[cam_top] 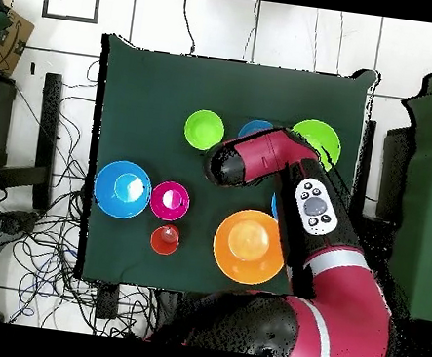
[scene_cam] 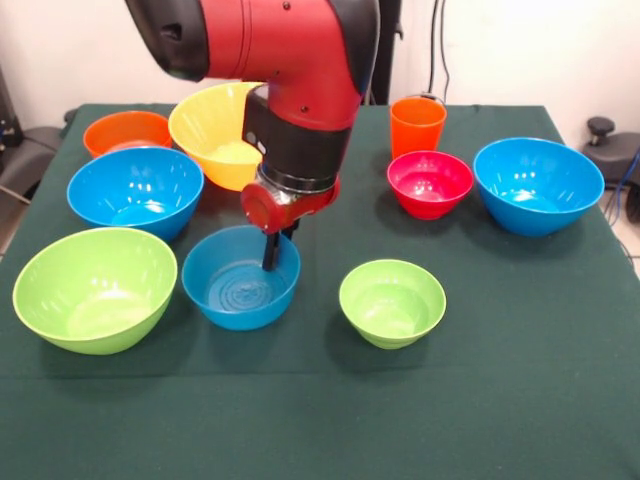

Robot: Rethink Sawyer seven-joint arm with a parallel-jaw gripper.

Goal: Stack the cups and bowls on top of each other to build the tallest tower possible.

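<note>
My gripper (scene_cam: 272,250) hangs straight down into the small glossy blue plastic bowl (scene_cam: 240,278), one dark finger showing just inside its far rim. My red wrist hides the rest, so I cannot tell how far the gripper is open or whether it has the rim pinched; I judge it is at least placed for a rim grasp.

The blue bowl sits upright on the green-clothed table (scene_cam: 480,380), mouth up. It is round, with no long axis to line up with, so the relation that counts is vertical: the rim lies directly under my gripper.

Taking this bowl as the landmark: the large lime green plastic bowl (scene_cam: 95,288) sits just beside it toward the picture's left, the small green bowl (scene_cam: 392,302) near it on the other side, and a larger blue bowl (scene_cam: 135,190) just behind it. The big yellow bowl (scene_cam: 215,125) stands farther back, upright, and the orange plastic cup (scene_cam: 417,125) stands upright well apart. No tower stands yet.
</note>
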